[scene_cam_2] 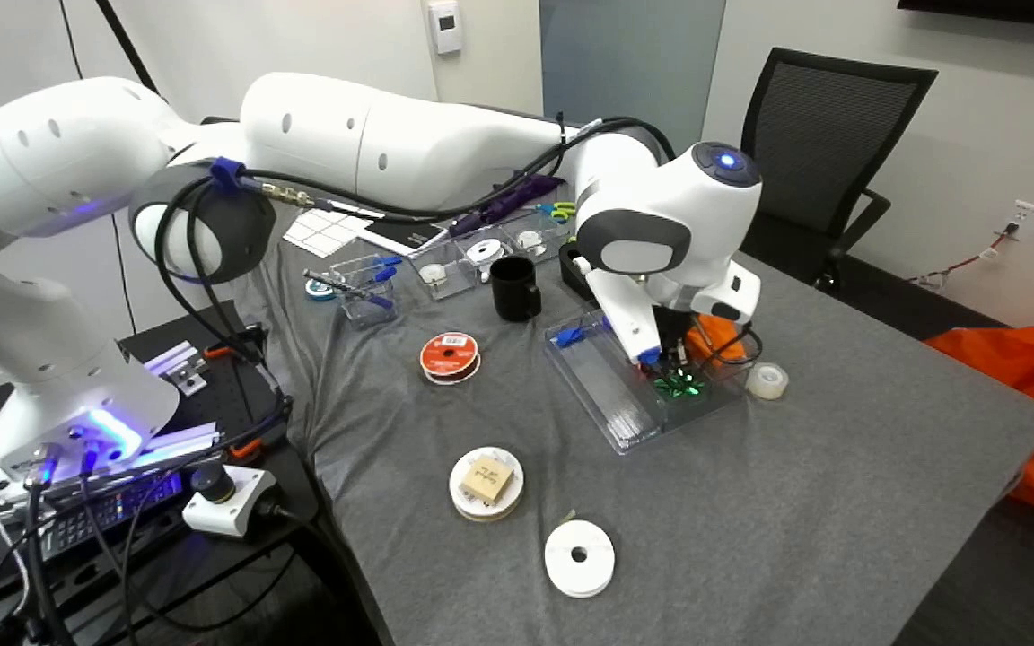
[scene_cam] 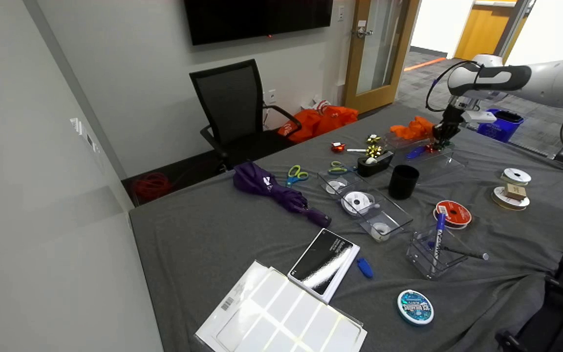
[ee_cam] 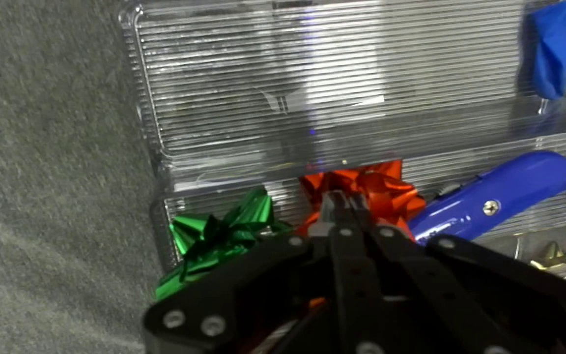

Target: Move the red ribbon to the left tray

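Note:
The red ribbon is a shiny red bow point(ee_cam: 393, 194) in the lower compartment of a clear ribbed tray point(ee_cam: 263, 182) in the wrist view. It lies between a green bow point(ee_cam: 229, 236) and a blue box cutter point(ee_cam: 499, 196). My gripper point(ee_cam: 349, 201) points down into the bow. Its fingertips are nearly together, with red foil around them, and look shut on it. The foil between the tips is hidden. The tray's upper compartment point(ee_cam: 224, 88) holds a blue piece point(ee_cam: 555, 49) at its far end. In an exterior view the red bow point(scene_cam: 429, 148) shows beside my gripper point(scene_cam: 441, 145).
Orange cloth point(scene_cam: 413, 128) lies beside the gripper. A black mug point(scene_cam: 403, 182) and a tape dispenser point(scene_cam: 375, 164) stand near the tray. Another clear tray point(scene_cam: 399, 222) holds white spools. Ribbon spools point(scene_cam_2: 451, 356) and a tape roll point(scene_cam_2: 766, 381) lie around.

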Tool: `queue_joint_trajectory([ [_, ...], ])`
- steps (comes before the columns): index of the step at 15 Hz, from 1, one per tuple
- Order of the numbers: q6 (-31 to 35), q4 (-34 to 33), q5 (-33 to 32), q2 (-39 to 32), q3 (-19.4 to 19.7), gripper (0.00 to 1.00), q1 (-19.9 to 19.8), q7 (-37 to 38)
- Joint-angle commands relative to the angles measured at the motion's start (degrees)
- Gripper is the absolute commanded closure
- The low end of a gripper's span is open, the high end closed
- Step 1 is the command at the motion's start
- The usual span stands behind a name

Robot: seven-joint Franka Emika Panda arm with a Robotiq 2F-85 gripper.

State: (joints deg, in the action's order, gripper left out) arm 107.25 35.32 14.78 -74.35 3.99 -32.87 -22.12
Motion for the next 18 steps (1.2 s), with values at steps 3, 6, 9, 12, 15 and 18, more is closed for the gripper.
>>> queue_joint_trajectory([
  [3,-1.08,0.20,0.05,1.65,-0.07,1.00,-0.93,-1.21],
  [6,-2.02,0.70,0.44,3.17,-0.46,1.00,-1.73,-2.28],
  [9,-5.84,1.22,1.29,5.06,-1.71,1.00,-3.07,-6.15],
  [12,-11.77,1.69,1.93,6.56,-3.38,1.00,-4.67,-13.49],
  [15,-17.43,2.46,1.66,7.97,-3.99,1.00,-5.74,-19.68],
  [18,-20.51,3.53,0.78,8.84,-3.51,1.00,-5.94,-24.87],
])
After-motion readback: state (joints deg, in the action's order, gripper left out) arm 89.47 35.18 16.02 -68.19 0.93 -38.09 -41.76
